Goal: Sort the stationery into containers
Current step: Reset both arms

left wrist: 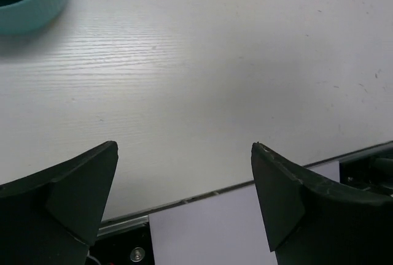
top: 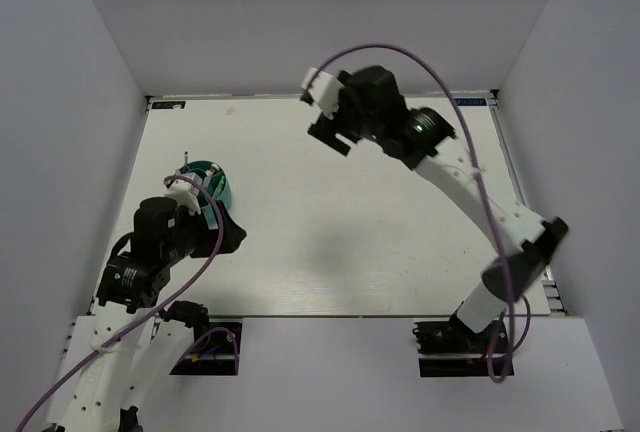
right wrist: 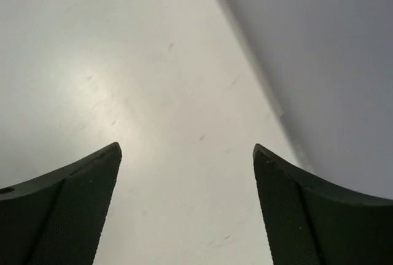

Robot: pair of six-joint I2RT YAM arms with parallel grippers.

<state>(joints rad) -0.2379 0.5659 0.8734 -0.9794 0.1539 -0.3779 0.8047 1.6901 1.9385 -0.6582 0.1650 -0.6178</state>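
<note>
The left arm (top: 150, 252), at seven o'clock in the top view, is showing white links and black motor housings; the left purple cable (top: 218, 237) is looping along it; the right arm (top: 480, 202), at four o'clock, is wearing the same white and black, with a green light (top: 415, 130) glowing on its black wrist housing; the right purple cable (top: 390, 48) is arching toward twelve o'clock; the left gripper (left wrist: 184, 154) is showing smooth matte black fingers (left wrist: 67, 197); the right gripper (right wrist: 187, 154) is showing black fingers (right wrist: 67, 216) with finely knurled faces.

Round teal holder (top: 223, 188), upright, left side
</note>
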